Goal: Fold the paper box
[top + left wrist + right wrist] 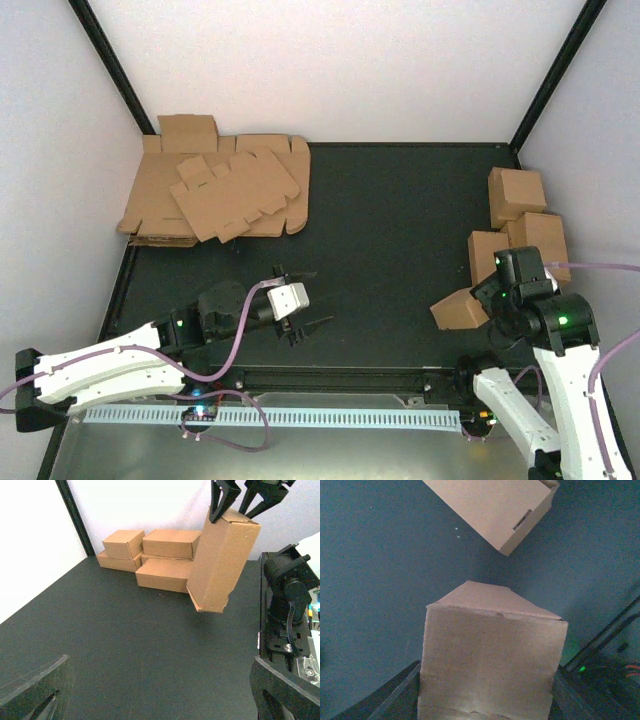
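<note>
Clasping the paper box (222, 562), right gripper (232, 511); left gripper (300, 318) spread wide.

White arms (100, 370), black hands (316, 298), purple cables (240, 330)

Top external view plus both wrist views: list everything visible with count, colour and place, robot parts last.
paper box: one, brown, folded, tilted, near right of the table, gripped at its upper end
folded boxes: five, brown, stacked by the right wall
flat blanks: one heap, count unclear, brown, far left corner
table: one, black
slotted strip: one, white, along the near edge
left arm: one, white and black, near left; jaws open, empty
right arm: one, white and black, near right; jaws closed on the paper box
</note>
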Tool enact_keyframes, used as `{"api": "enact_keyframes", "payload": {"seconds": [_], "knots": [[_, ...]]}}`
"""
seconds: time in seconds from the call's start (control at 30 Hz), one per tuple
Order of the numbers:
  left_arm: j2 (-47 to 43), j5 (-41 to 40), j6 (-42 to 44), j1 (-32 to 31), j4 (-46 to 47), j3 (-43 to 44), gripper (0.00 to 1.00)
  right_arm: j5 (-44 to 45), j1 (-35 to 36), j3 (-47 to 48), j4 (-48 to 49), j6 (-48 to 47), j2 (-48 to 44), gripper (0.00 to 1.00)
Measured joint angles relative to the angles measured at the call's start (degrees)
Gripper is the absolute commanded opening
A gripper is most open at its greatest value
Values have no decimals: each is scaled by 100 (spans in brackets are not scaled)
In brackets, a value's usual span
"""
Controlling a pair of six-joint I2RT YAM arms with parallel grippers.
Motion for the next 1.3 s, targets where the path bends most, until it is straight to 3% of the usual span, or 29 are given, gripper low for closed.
{"api": "enact_keyframes", "payload": {"seconds": [0.23, 0.37, 0.6, 0.73, 1.0, 1.2, 1.3], "knots": [[55, 0, -13, 0, 2, -2, 99, -33, 0, 111, 907, -101, 188, 37], [155, 0, -31, 0, 2, -2, 99, -24, 0, -129, 2277, -205, 162, 31], [258, -4, -66, 0, 0, -2, 99, 122, -234, -466, 4725, -415, 1023, 29], [315, -20, -81, 0, -2, -2, 99, -278, -964, -748, 6096, -424, 1482, 25], [498, -87, -149, 2, 2, -2, 99, -2044, -3062, -1456, 8647, -138, 2496, 25], [717, -83, -170, 2, 9, -2, 99, -3005, -4417, -2339, 10026, 57, 2243, 23], [765, -79, -170, 2, 20, -2, 99, -3110, -4664, -2920, 10461, 205, 1878, 22]]}}
